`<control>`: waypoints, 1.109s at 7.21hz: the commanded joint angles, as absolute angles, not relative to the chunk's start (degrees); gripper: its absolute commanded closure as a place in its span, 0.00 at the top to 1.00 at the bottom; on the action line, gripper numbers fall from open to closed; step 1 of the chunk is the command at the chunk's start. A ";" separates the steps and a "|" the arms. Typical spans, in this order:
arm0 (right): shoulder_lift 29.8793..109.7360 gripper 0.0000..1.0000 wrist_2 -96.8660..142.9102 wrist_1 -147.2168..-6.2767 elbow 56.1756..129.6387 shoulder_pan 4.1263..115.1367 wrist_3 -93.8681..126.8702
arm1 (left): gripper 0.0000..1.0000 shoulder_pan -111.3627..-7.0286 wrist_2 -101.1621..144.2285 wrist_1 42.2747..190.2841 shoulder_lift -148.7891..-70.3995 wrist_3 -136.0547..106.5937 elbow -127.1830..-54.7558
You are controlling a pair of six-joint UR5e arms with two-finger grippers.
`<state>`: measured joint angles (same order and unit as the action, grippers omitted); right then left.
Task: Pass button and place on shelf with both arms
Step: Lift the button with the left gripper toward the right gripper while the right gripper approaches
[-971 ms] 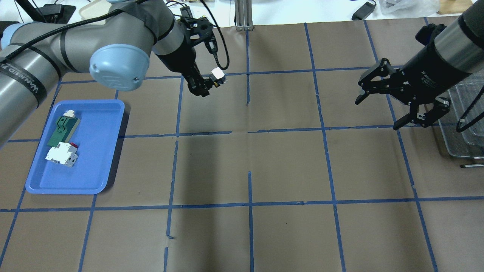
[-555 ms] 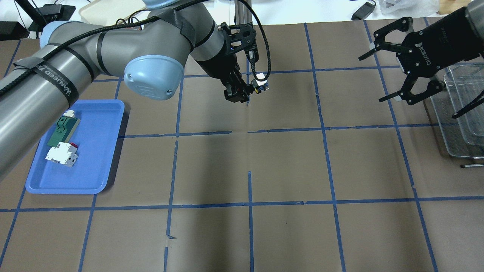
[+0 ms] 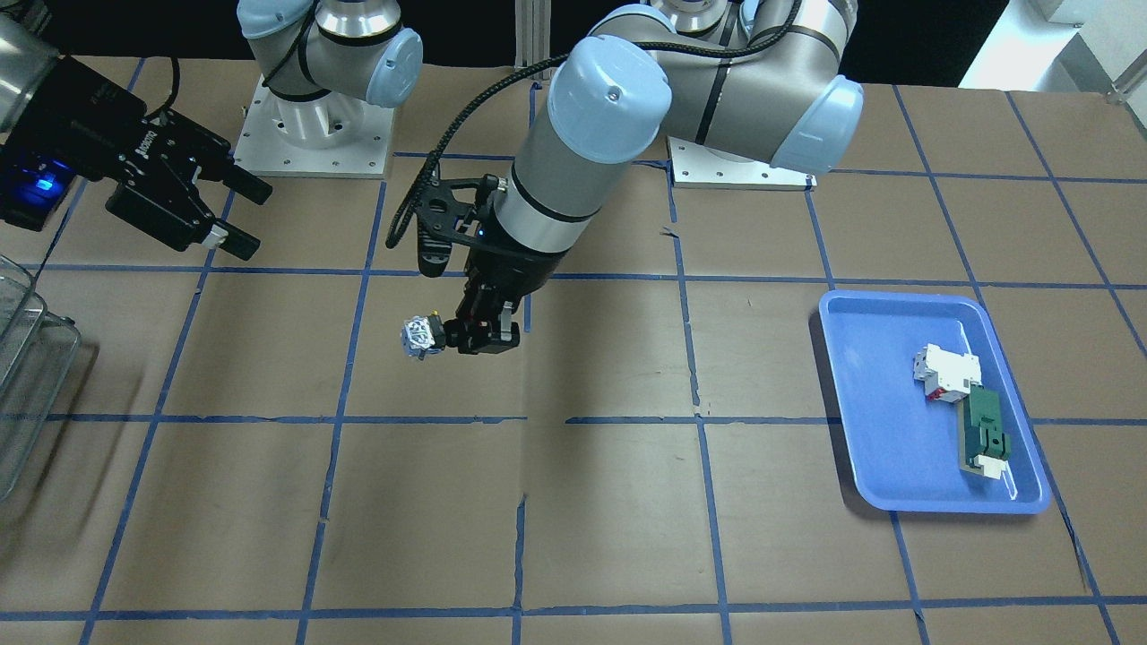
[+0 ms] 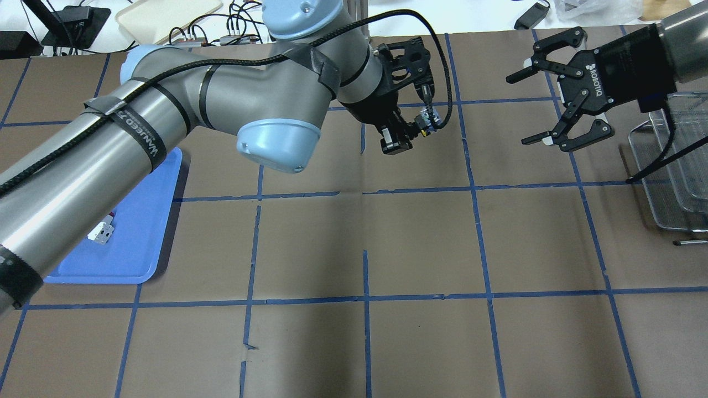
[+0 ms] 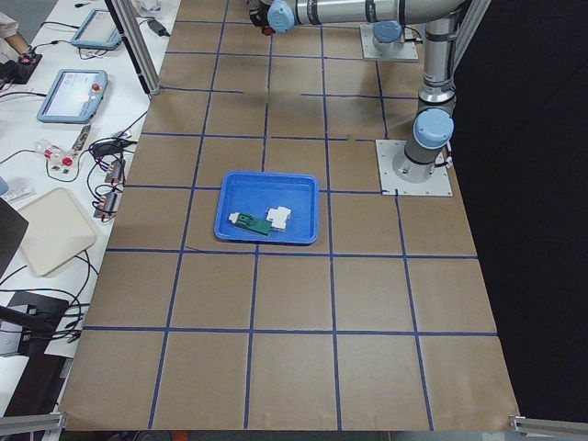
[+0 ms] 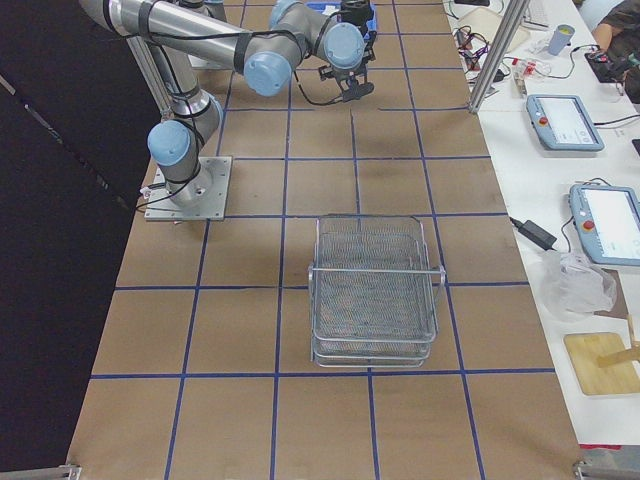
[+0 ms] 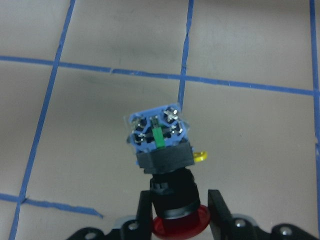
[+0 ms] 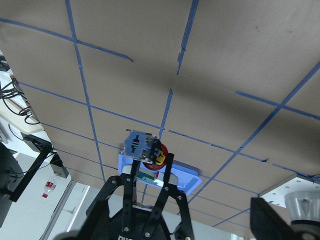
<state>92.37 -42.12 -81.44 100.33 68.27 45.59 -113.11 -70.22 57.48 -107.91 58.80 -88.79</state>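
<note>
Left arm: swung further toward the robot's right and now overlies the upper part of the blue tray.
Left pincer, clamping the button: carried past the middle line of the counter.
Right pincer: drawn off the shelf, turned, and shifted toward centre.
Gap between button and right pincer: narrower.

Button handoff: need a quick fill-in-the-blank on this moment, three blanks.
1. The left tool grips the button by its ____ cap.
2. The right tool is ____, with nothing between its fingers.
3. The white block and the green part lie in the ____ tray.

Missing words: red; open; blue.
</note>
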 commanded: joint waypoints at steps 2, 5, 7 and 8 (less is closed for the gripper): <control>89.13 1.00 -39.73 -81.74 100.64 68.12 48.34 | 0.00 -116.89 -69.87 49.49 -107.93 53.27 -89.03; 86.93 1.00 -39.12 -85.92 100.11 68.03 48.60 | 0.00 -117.68 -69.70 49.48 -106.97 52.21 -88.77; 87.10 1.00 -37.71 -86.39 100.11 68.20 49.74 | 0.00 -117.86 -69.61 49.74 -105.91 51.86 -89.03; 87.19 1.00 -36.66 -86.40 100.11 68.29 49.92 | 0.00 -117.86 -69.78 49.83 -105.65 51.77 -89.03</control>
